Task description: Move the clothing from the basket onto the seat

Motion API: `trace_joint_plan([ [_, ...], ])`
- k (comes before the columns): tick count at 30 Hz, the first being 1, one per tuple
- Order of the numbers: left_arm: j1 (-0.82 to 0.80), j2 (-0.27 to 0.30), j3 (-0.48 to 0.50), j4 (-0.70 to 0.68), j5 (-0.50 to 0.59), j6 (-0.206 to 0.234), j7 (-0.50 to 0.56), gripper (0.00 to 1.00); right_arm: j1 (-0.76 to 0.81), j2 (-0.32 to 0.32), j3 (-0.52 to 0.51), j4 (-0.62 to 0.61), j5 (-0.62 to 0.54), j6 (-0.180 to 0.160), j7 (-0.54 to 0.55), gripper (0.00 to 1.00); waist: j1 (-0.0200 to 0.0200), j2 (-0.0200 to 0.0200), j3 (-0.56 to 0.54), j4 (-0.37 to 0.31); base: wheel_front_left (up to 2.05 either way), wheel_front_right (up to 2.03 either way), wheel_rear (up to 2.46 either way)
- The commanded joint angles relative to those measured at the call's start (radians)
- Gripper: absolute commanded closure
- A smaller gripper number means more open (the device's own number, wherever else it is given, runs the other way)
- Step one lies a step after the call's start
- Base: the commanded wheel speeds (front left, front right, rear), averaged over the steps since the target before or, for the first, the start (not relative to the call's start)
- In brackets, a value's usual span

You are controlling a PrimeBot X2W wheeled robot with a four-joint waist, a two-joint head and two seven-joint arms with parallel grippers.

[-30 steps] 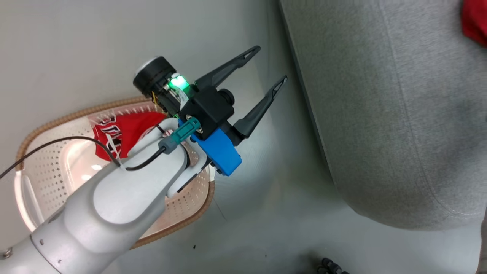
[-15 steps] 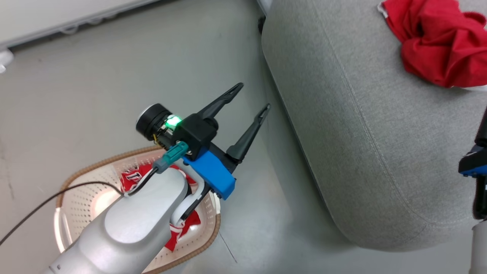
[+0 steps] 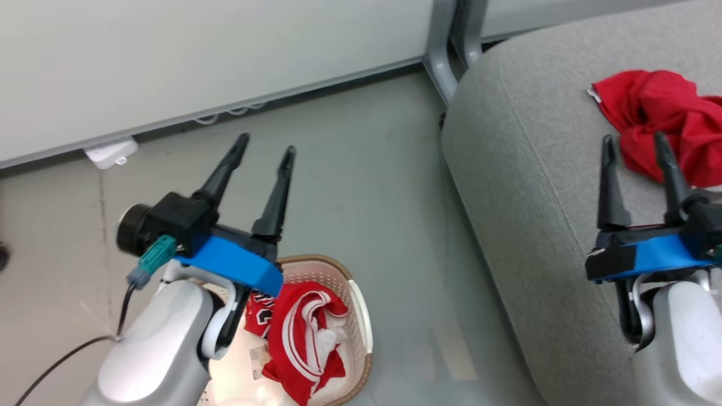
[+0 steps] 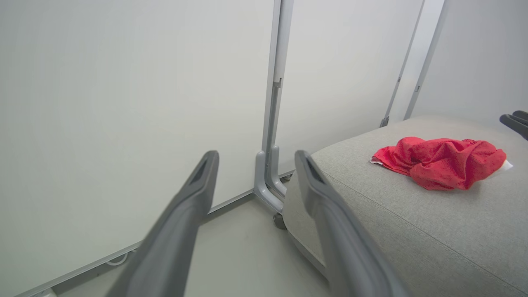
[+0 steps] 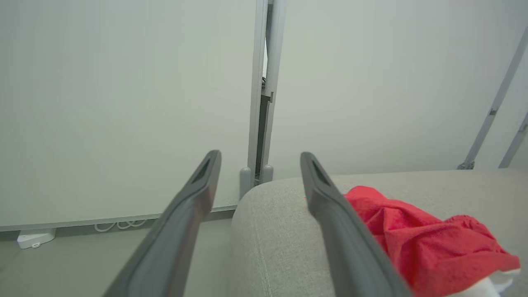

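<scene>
the left gripper (image 3: 267, 143) stands wide open with nothing between its two dark fingers. it hangs in the air off the left side of the seat (image 3: 536, 186), well apart from it, fingers pointing toward the wall (image 3: 197, 56) behind the seat. in the left wrist view the gap between its fingers is bare.

the right gripper (image 3: 633, 137) is also spread wide and grips nothing. it hangs over the seat near the seat's left part, fingers pointing toward the seat's back edge. in the head view its fingertips reach the near edge of the plain red garment (image 3: 660, 113). whether they touch the cloth i cannot tell.

the plain red garment lies crumpled on top of the seat, toward the back right, with a bit of white trim at its edge.

the striped red garment (image 3: 304, 332) lies bunched inside the basket (image 3: 361, 316), showing white stripes and some dark lettering. the basket sits on the floor (image 3: 366, 186) to the left of the seat, apart from it and partly under the left arm.

a grey post (image 3: 443, 62) rises by the seat's back left corner. a white box (image 3: 111, 153) lies at the foot of the wall, far left of the seat.
</scene>
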Motion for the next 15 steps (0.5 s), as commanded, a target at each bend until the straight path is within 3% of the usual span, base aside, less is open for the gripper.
trace_joint_plan([
  [1, 0.040, 0.000, 0.040, -0.014, 0.016, 0.000, -0.004, 0.00, 0.023, 0.007, 0.021, -0.007, 0.009, -0.001, -0.001, 0.00, 0.0003, -0.0001, -0.046, 0.048, 0.00, 0.00, 0.00],
  [9, 0.204, -0.043, 0.256, -0.080, 0.119, -0.035, -0.004, 0.00, 0.073, 0.037, 0.115, -0.035, 0.027, -0.001, -0.001, 0.00, 0.0003, -0.0001, -0.104, 0.131, 0.00, 0.00, 0.00],
  [15, 0.291, -0.089, 0.364, -0.091, 0.169, -0.070, -0.003, 0.00, 0.123, 0.055, 0.134, -0.054, 0.034, -0.001, -0.001, 0.00, 0.0003, -0.0001, -0.134, 0.172, 0.00, 0.00, 0.00],
])
